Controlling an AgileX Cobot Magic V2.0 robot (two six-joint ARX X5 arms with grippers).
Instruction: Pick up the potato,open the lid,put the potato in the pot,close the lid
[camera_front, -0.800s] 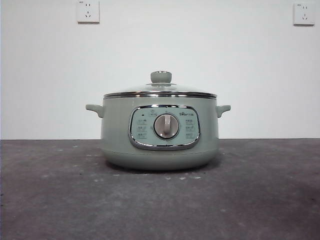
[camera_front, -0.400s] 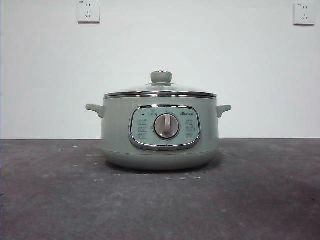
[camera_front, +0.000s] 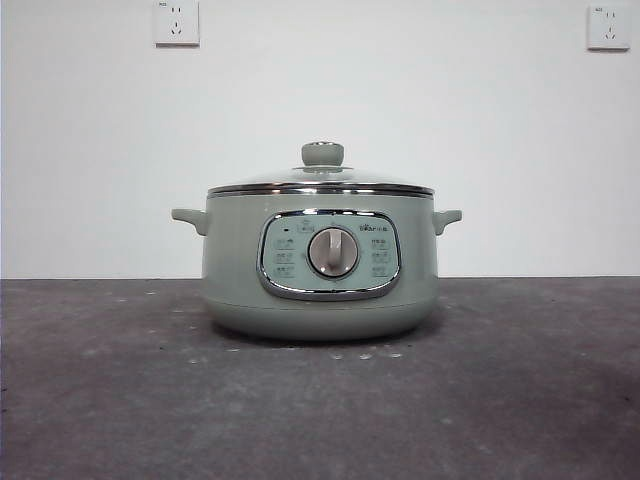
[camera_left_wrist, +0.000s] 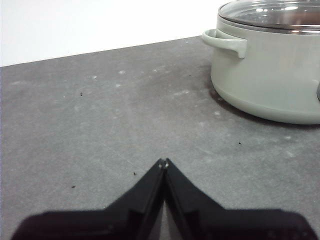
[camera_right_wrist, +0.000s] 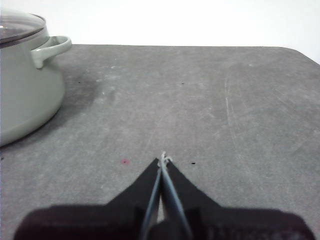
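The left gripper (camera_left_wrist: 163, 163), seen in the left wrist view, has its two black jaws pressed together tip to tip, clenched on nothing, low over the dark grey speckled table (camera_left_wrist: 100, 125). Near it, apart from the jaws, stands the wide sage-green electric cooking pot (camera_left_wrist: 270, 70), one small side handle (camera_left_wrist: 226, 42) turned toward this gripper. The round, shallow-domed glass lid with a chrome rim (camera_left_wrist: 272, 14) sits on the pot.

In the right wrist view, the right gripper (camera_right_wrist: 163, 160) is likewise closed on itself, jaws meeting at the tips and holding nothing, above bare table (camera_right_wrist: 210, 100). The pot (camera_right_wrist: 25, 85) stands off to one side, well apart from the jaws, its other handle (camera_right_wrist: 51, 48) facing this gripper, with the edge of the lid (camera_right_wrist: 17, 27) visible on top.

The front view shows neither arm. The pot (camera_front: 320, 260) stands upright at the middle of the table (camera_front: 320, 410), its chrome-framed control panel (camera_front: 329, 254) and round dial (camera_front: 333, 252) facing the camera. The lid (camera_front: 320, 183) rests flat on the rim, its sage-green round knob (camera_front: 322, 154) on top. Two white wall sockets (camera_front: 176, 22) sit high on the white wall behind. The potato appears in none of the views.
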